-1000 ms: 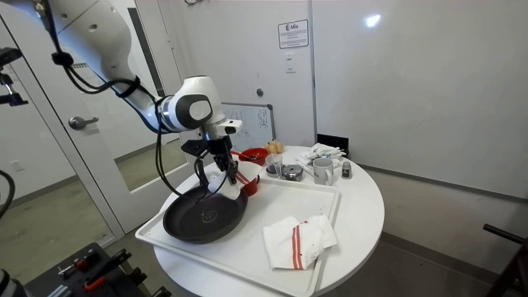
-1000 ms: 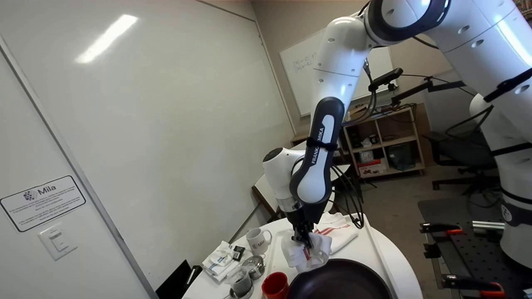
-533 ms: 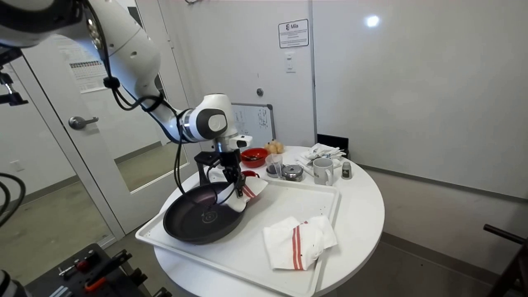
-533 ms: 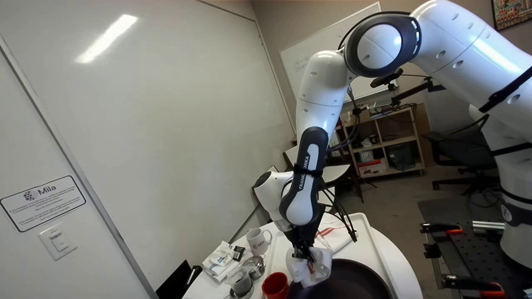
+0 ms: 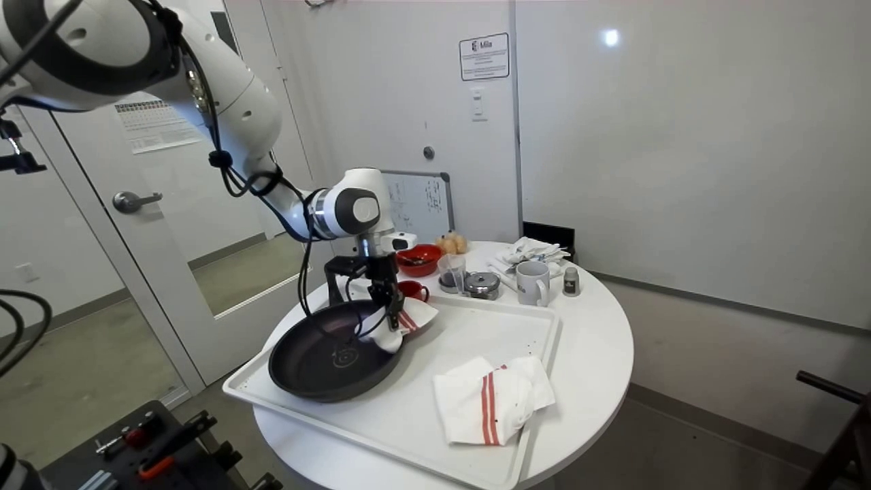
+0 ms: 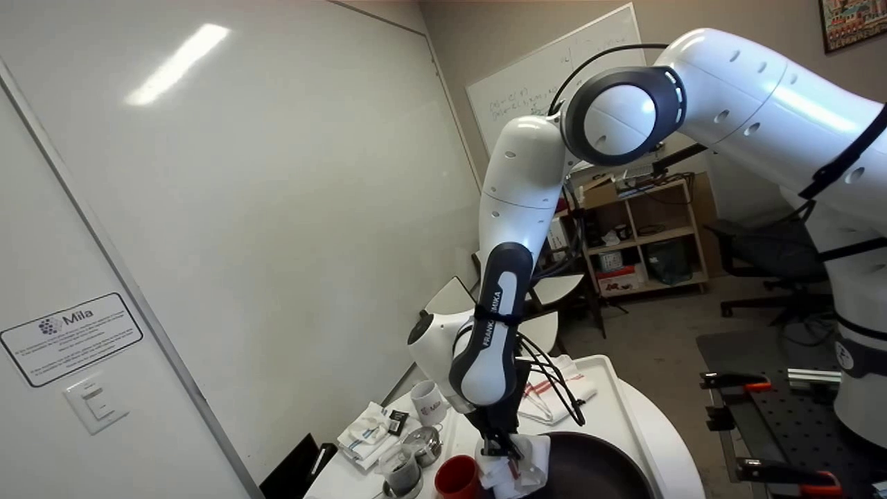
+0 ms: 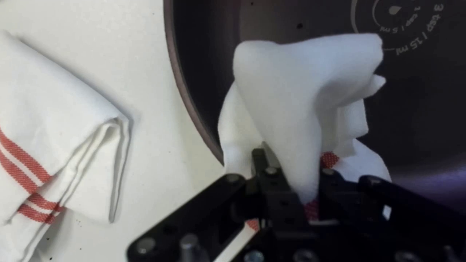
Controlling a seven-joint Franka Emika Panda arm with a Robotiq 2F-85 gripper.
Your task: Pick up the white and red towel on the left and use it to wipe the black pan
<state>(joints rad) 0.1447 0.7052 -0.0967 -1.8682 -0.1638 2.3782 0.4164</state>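
Observation:
My gripper [image 5: 395, 320] is shut on a white towel with red stripes [image 5: 420, 313]. The gripper [image 6: 507, 452] and bunched towel [image 6: 532, 463] also show in an exterior view. The towel hangs at the rim of the black pan [image 5: 320, 361], partly over its inside. In the wrist view, the towel [image 7: 287, 87] bulges ahead of the fingers [image 7: 294, 163] over the dark pan floor [image 7: 418, 109]. Whether it presses on the pan, I cannot tell. A second folded white towel with red stripes [image 5: 493, 401] lies on the white tray [image 5: 408, 415]; it shows in the wrist view [image 7: 54, 98].
A red cup [image 5: 413, 290] stands close behind the held towel. A red bowl [image 5: 418, 260], clear cup [image 5: 452, 269], metal tin [image 5: 483, 284], mug [image 5: 533, 282] and grey shaker [image 5: 571, 280] stand behind the tray. White cloths [image 5: 534, 252] lie near the mug.
My gripper has come down with the towel, from above the pan's back rim to the rim and pan inside. Most of this came earlier; the last half second shows only a slight drop.

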